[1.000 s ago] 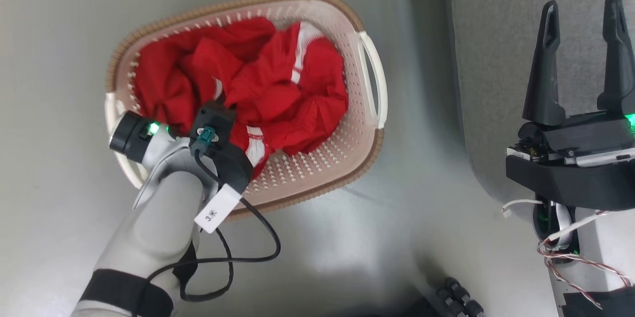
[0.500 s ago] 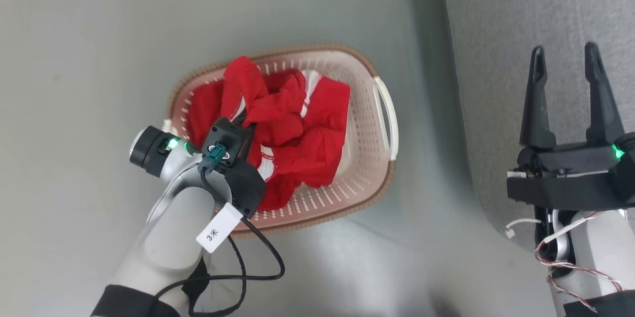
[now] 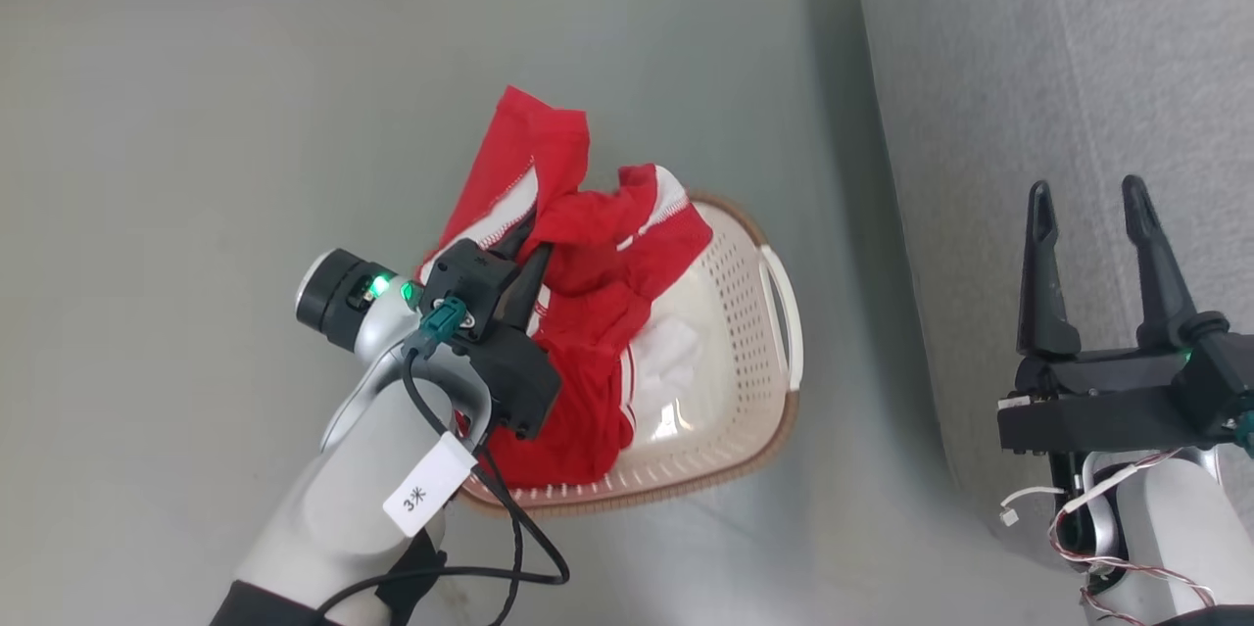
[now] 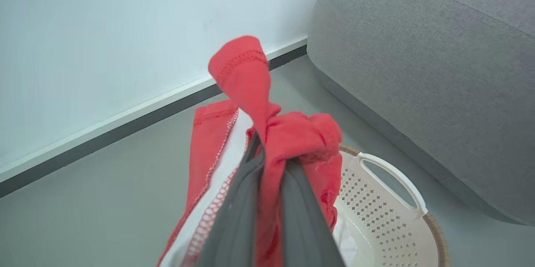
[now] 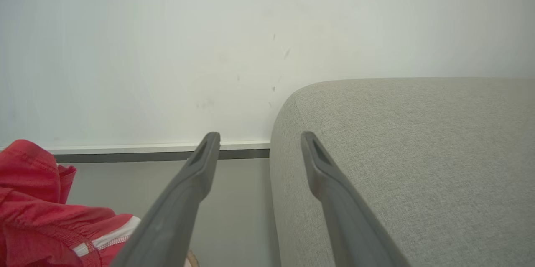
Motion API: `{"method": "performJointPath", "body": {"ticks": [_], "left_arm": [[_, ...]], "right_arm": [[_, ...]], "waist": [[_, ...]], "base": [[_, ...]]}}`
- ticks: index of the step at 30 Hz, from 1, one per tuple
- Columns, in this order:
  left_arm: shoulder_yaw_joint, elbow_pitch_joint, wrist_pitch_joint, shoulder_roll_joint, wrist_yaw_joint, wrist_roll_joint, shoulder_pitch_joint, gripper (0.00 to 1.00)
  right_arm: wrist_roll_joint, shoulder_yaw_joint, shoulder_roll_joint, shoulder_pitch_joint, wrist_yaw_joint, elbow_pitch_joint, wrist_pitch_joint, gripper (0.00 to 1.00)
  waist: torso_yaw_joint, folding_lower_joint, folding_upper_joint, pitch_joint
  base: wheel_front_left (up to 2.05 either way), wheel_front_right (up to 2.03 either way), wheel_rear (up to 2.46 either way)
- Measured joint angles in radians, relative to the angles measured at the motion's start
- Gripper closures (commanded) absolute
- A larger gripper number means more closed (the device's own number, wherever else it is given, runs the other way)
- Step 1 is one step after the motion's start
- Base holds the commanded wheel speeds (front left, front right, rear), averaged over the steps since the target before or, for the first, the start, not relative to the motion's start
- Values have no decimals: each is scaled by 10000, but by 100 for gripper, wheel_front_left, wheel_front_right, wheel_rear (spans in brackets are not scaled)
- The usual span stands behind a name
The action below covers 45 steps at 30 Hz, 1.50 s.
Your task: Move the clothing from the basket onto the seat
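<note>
My left gripper [image 3: 541, 244] is shut on the bright red clothing [image 3: 588, 313] with white trim and holds it bunched above the cream perforated basket [image 3: 749, 352]. The lower folds of the cloth [image 3: 573, 430] still hang down inside the basket. In the left wrist view the fingers [image 4: 246, 200] pinch a knot of red fabric [image 4: 292, 137] to the left of the basket handle [image 4: 393, 177]. I cannot tell whether one or two garments are lifted. My right gripper [image 3: 1085, 200] stands open and holds nothing over the edge of the grey sofa seat [image 3: 1058, 48], its fingertips [image 5: 211, 141] apart beside the cushion [image 5: 418, 154].
The basket stands on a grey floor [image 3: 196, 117] just left of the sofa. A white wall with a dark skirting strip [image 4: 125, 123] runs behind. A pale patch [image 3: 676, 352] shows at the basket's bottom. A black cable [image 3: 529, 548] loops from my left forearm.
My left gripper has risen, pulling the red clothing up out of the basket. The head camera has shifted too, so the basket sits lower and smaller. The right gripper stays open.
</note>
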State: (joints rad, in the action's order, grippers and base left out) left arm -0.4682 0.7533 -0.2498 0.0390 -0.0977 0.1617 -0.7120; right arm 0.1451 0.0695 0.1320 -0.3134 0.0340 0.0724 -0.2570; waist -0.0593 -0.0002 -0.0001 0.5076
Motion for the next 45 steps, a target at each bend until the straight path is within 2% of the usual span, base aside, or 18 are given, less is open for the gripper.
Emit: {"method": "performJointPath", "body": {"ticks": [20,32,45], "left_arm": [[-150,-907,0,-4,-178,334,308,100],[-38,-784,0,63,-255,844,833,100],[-36,-1118,194,146,-257,1129,1707,100]], "right_arm": [[40,491,-334,214,-433,1216,2,0],[40,802,-443,1038,-627,1802,2,0],[-13,1822,-529,1630,-1149,2805,2,0]], "waist": [[402,0,0,-2659],[456,1,0,-4243],[640,1,-1,-5767]], "base": [[0,0,0],[0,0,0],[0,0,0]]}}
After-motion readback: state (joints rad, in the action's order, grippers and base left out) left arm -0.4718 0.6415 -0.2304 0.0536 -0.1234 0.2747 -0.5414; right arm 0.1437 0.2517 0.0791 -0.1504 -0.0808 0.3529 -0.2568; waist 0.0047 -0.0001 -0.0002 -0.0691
